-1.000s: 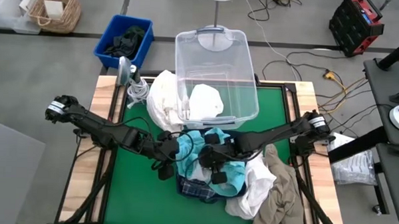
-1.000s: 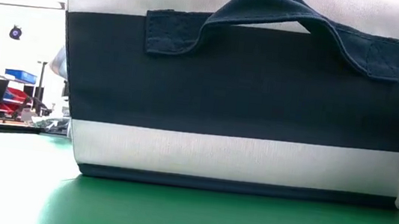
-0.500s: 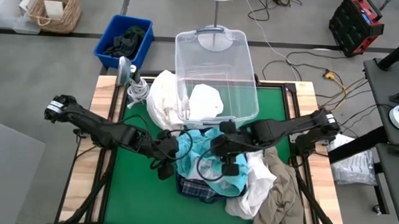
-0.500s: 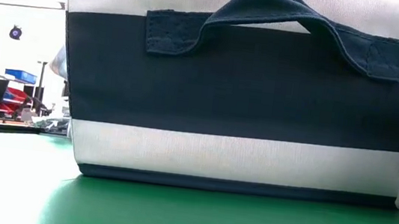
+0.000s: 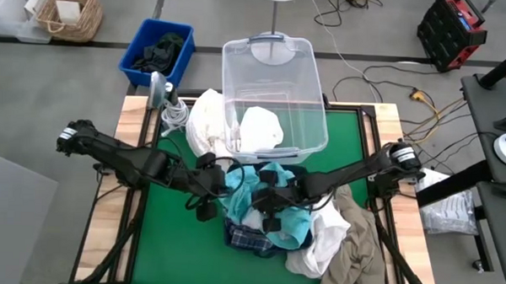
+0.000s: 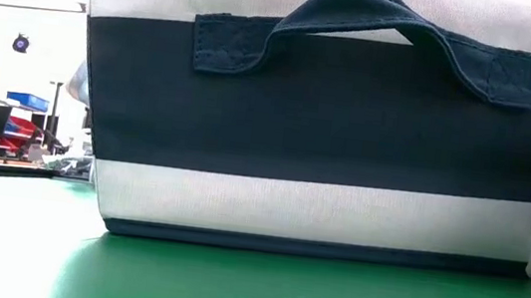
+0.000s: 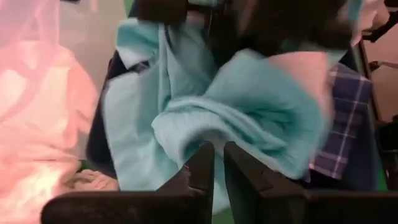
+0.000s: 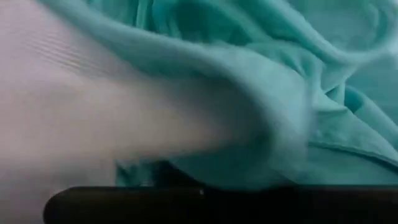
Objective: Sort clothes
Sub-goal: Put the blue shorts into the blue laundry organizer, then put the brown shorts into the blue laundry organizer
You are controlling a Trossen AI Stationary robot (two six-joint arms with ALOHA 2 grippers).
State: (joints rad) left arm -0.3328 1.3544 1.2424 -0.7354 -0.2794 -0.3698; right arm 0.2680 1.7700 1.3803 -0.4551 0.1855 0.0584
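My left pincer (image 5: 220, 185) sits at the left edge of the pile of clothes in the middle of the green worktop (image 5: 169, 244), its two dark fingers (image 7: 202, 171) drawn almost together with only a thin gap between them, right against the soft teal garment (image 5: 250, 182) (nothing is caught between them, as far as the left wrist view shows). My right pincer (image 5: 268, 201) is pressed into the same teal garment from the other side, and I cannot tell how its fingers stand, since fabric fills the right wrist view.

Under the teal one lies the navy-and-white plaid garment (image 5: 248, 240), and to the right of the pile are a crumpled white garment (image 5: 324, 237) and the khaki beige garment (image 5: 356, 247), touching each other. Another white garment (image 5: 205, 123) is heaped beside the clear plastic bin (image 5: 276, 96), which holds one more white piece (image 5: 262, 128). The low view is filled by a navy-and-white fabric box (image 6: 318, 125).
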